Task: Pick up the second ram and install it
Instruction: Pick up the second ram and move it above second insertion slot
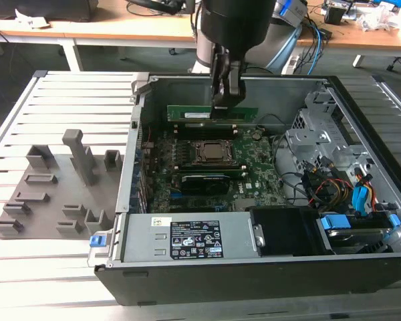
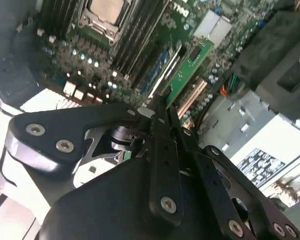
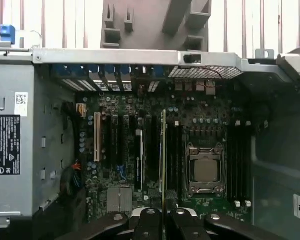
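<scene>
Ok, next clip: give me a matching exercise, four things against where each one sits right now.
Things: 1 second ram; 2 CPU socket; 3 grey holder blocks; 4 power supply.
Places: A on the slatted table, outside the case; B on edge in the shut gripper; C flat in the middle of the motherboard; D along the case side nearest the exterior view.
Pairs: 1-B; 2-C; 3-A; 4-D.

Exterior view high, wrist views over motherboard (image 3: pixel 210 112) (image 2: pixel 182 20)
</scene>
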`<state>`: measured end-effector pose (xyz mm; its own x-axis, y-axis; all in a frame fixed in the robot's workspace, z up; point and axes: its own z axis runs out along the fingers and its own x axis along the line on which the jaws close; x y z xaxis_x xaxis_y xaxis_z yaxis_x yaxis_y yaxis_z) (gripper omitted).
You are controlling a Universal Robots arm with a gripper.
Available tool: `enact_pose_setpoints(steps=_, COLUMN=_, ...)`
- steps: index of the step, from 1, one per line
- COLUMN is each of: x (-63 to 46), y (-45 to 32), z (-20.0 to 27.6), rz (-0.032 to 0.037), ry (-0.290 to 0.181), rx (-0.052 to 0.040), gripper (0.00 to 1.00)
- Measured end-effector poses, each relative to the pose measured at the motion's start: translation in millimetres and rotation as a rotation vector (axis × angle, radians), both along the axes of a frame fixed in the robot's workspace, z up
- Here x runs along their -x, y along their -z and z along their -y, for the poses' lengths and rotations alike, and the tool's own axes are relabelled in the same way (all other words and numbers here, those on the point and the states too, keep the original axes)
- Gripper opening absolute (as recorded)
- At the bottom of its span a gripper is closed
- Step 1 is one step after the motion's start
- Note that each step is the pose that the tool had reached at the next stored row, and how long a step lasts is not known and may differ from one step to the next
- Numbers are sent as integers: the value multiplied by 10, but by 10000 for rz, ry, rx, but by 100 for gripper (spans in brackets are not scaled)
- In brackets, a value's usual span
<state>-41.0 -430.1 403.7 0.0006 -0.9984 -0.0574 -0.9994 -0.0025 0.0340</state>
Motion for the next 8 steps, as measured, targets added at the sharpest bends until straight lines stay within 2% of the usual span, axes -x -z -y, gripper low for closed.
enact_pose_setpoints(steps=1, x=-101, y=12, z=-34, rz=-9, ry=1, rx=0, gripper=14)
enact_pose_setpoints(steps=3, x=-205, y=21, z=-60, rz=-17, ry=0, rx=0, gripper=14)
enact_pose_setpoints(steps=7, x=-323, y=34, z=-85, rz=-25, ry=-1, rx=0, gripper=14)
enact_pose_setpoints(steps=8, x=-384, y=43, z=-98, rz=-32, ry=1, rx=1, gripper=14)
